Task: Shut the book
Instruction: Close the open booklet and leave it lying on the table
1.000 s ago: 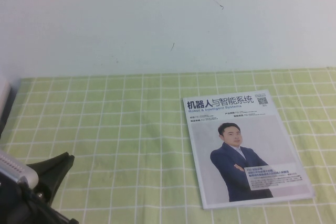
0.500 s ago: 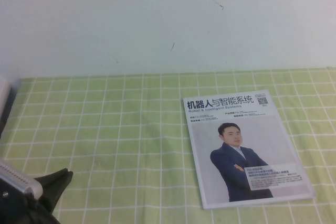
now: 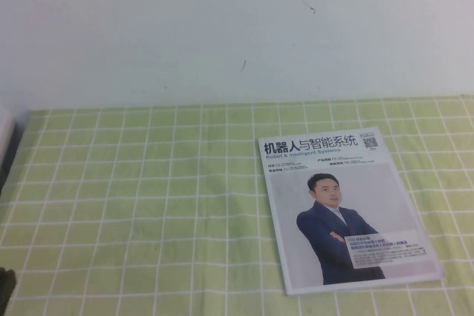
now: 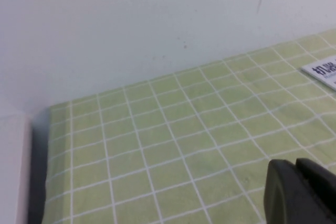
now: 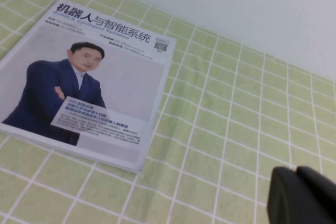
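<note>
Left gripper (image 4: 295, 167) sits low at the near left edge of the table. Its two dark fingers are pressed together with nothing between them. Right gripper (image 5: 296, 176) is the same deal: pinched together, empty, hanging over the cloth well clear of the book. The book (image 3: 342, 209) lies flat and closed on the right half of the green checked tablecloth (image 3: 148, 183). Its cover faces up, showing a guy in a blue suit. Plain white wall (image 3: 222, 27) behind it all.
</note>
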